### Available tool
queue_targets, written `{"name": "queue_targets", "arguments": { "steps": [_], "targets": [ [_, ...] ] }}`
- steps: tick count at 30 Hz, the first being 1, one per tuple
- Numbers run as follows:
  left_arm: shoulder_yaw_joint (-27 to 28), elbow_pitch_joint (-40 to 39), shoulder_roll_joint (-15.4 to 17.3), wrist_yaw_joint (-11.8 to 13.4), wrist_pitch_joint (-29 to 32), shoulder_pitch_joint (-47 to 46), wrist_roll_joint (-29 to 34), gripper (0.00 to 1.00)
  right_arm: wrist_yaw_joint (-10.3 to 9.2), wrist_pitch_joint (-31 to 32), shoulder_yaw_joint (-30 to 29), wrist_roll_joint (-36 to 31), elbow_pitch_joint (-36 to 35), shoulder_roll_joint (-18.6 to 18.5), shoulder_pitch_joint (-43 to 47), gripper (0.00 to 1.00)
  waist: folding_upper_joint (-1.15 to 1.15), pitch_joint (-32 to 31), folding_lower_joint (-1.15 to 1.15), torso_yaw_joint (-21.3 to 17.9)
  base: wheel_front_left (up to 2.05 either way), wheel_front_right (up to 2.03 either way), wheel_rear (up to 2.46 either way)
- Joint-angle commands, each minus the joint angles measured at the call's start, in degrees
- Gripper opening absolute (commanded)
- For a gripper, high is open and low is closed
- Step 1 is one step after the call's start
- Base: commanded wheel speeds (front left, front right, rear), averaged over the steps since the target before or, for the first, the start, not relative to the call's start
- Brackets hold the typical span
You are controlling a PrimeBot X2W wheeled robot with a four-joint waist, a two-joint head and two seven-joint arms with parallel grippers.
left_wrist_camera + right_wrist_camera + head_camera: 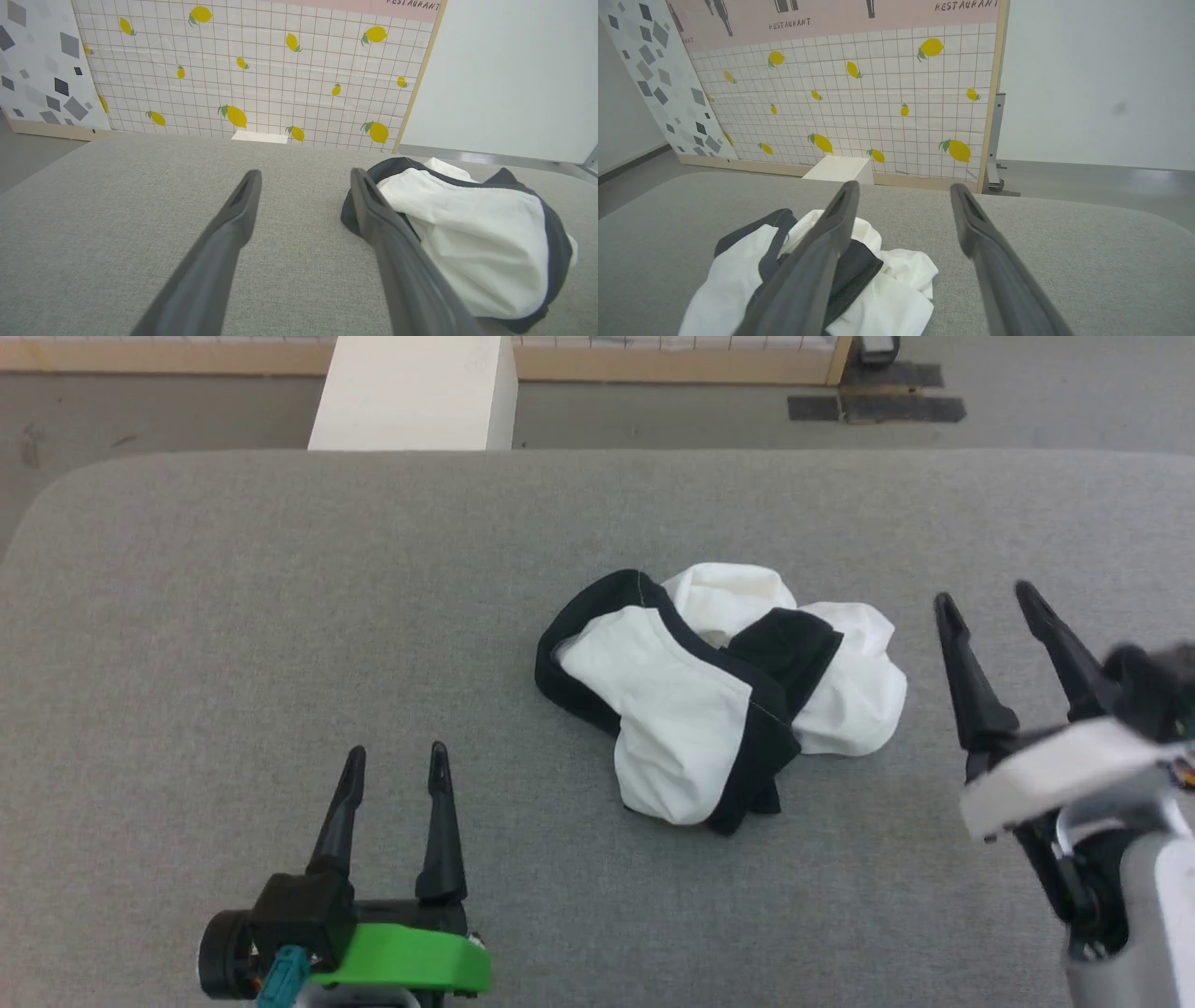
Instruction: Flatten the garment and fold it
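Head view shows me the garment (719, 695) lying crumpled in a heap near the middle of the grey desk (233, 616), white cloth bunched up with black bands looping over and around it. I cannot tell which black part is a sleeve and which is the neckband, and no print shows. My left hand (397, 749) hovers at the near left, well apart from the heap, fingers spread wide and holding nothing. My right hand (984, 593) hangs near the heap's right edge, also spread wide and empty. In its wrist view one finger crosses in front of the cloth, but I judge it to be above the cloth and not touching.

Nothing is flattened yet, so I take the step in hand to be the first pick to open the heap. To do it well I want each hand to pinch a single layer at an outer edge, not a wad. The right hand should take the white lobe on the right, and the left hand the black-trimmed loop on the left. Then I lift, draw the two apart, and let the cloth hang loose before laying it down. Grabbing the middle would likely only tighten the tangle.
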Motion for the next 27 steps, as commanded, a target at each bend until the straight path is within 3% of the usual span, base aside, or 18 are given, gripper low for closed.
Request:
{"name": "queue_targets", "arguments": {
  "steps": [1,12,20,21,22,24,27],
  "targets": [
    [0.28,0.35,-0.78,-0.67,-0.28,-1.34,0.70,1.00,-0.09,3.02,1.52,1.64,0.86,-1.71,-2.36,1.00,0.00,2.36,0.00,1.65,0.00,0.00,0.00],
    [1.64,3.07,-5.57,-5.01,-0.28,-4.66,3.76,1.00,-0.09,19.92,11.46,8.57,9.33,-11.94,-13.90,1.00,0.00,8.01,0.00,7.17,0.00,0.00,0.00],
    [3.19,4.19,-7.95,-7.07,-0.28,-4.82,5.10,1.00,-0.09,24.37,16.15,11.35,14.39,-14.94,-16.22,1.00,0.00,9.63,0.00,9.11,0.00,0.00,0.00],
    [3.33,4.32,-8.13,-7.30,-0.28,-4.83,5.24,1.00,-0.09,24.34,16.29,11.49,14.77,-15.05,-16.23,0.87,0.00,9.62,0.00,9.19,0.00,0.00,0.00],
    [3.51,4.49,-8.35,-7.52,-0.28,-4.82,5.40,1.00,-0.09,24.30,16.22,11.63,15.29,-15.07,-16.22,0.47,0.00,9.55,0.00,9.22,0.00,0.00,0.00],
    [3.89,4.74,-8.67,-7.78,-0.28,-4.83,5.68,1.00,-0.09,23.43,15.93,11.34,15.90,-14.90,-16.24,0.00,0.00,9.22,0.00,9.04,0.00,0.00,0.00],
    [4.57,5.06,-8.93,-8.15,-0.28,-4.60,6.17,1.00,-0.09,21.19,15.40,11.08,16.18,-14.06,-16.53,0.00,0.00,8.20,0.00,8.19,0.00,0.00,0.00]
  ]
}}
